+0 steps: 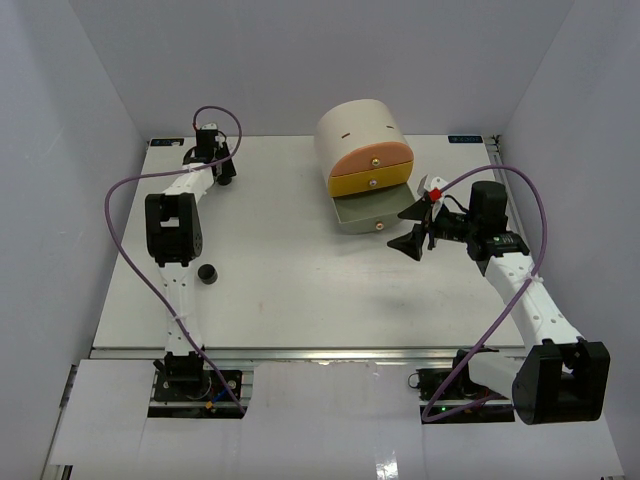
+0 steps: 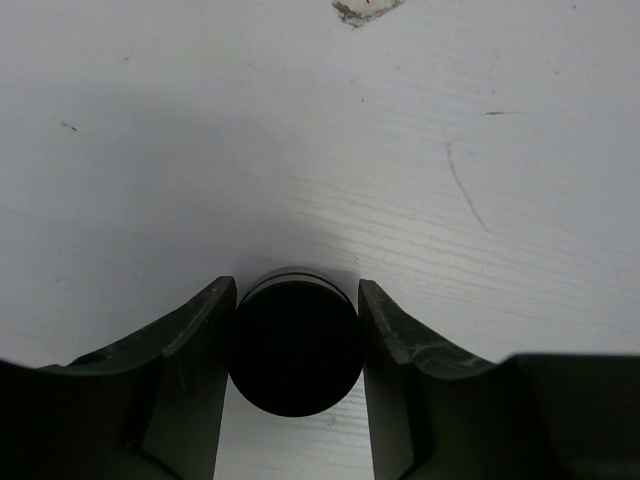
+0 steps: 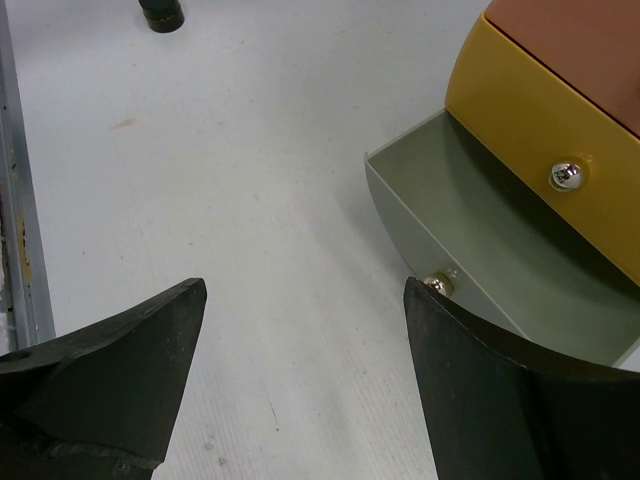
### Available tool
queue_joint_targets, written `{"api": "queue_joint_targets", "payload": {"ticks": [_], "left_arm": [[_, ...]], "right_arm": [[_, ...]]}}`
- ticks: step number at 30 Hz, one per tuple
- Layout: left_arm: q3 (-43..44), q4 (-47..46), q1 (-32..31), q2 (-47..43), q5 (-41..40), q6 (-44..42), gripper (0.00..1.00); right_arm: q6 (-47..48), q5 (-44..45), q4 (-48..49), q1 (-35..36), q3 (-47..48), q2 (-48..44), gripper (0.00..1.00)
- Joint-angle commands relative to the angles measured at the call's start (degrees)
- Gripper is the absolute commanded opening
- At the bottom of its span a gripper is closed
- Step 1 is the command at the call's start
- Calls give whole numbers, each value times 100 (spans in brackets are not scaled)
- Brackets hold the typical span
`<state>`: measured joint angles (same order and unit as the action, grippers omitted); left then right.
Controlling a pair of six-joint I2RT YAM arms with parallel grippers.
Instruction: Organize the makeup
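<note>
Arm bases (image 1: 185, 372): bolted side by side at the near edge of the table (image 1: 300, 300).
Loose black jar (image 1: 207, 273): upright on the left half of the table, just beside the left arm's lower link, no finger on it.
Right gripper (image 1: 414, 226): fingers spread wide, only bare tabletop between them, just right of the pulled-out drawer's front.
Grey drawer (image 3: 470, 210): lowest of three, pulled out toward the near side, round metal knob (image 3: 437, 284) on its front.
Yellow drawer (image 1: 368, 184): pushed in, directly above the grey one, with a shiny knob of its own.
Orange drawer (image 1: 370, 160): pushed in, topmost of the three.
Cream box (image 1: 355, 122): rounded body at the far middle of the table, housing all three drawers.
Purple cable (image 1: 118, 195): looping along the left arm toward the far left corner.
Left gripper (image 2: 297, 300): out at the far left corner, fingers drawn in against both sides of a small jar.
Gripped black jar (image 2: 295, 350): round, standing on the tabletop between the left fingers, touching each.
</note>
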<state>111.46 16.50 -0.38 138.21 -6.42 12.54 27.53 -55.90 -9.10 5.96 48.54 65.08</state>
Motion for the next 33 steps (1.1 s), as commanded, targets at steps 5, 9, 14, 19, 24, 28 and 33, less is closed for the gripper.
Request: {"api": "queue_joint_targets", "payload": {"ticks": [5,9,14,19,24,28,33], "left_arm": [[-784,15,29,-1009,459,212,30],[-1985,-553,-5,-2040,1457,499,20],[-3566,-1452,-868,-4008,2027,439,18],[-4549,-1692,-2216,-5173,1498,778,19],[-4682,-1828,-2967,-5267,960,1488,20],[-4204,-1873,-3489,-4792,376,1700,21],[-3308,-1823,-3955,-3930,-161,1737,23]], "right_arm": [[51,-120,31,-156,-92,-177,86],[-3,-203,33,-278,-165,-320,86],[-10,-239,58,-379,-262,-457,86],[-2,-228,59,-480,-335,-521,86],[13,-197,67,-519,-386,-604,86],[30,-185,67,-526,-441,-633,86],[51,-185,61,-731,-474,-663,86]]}}
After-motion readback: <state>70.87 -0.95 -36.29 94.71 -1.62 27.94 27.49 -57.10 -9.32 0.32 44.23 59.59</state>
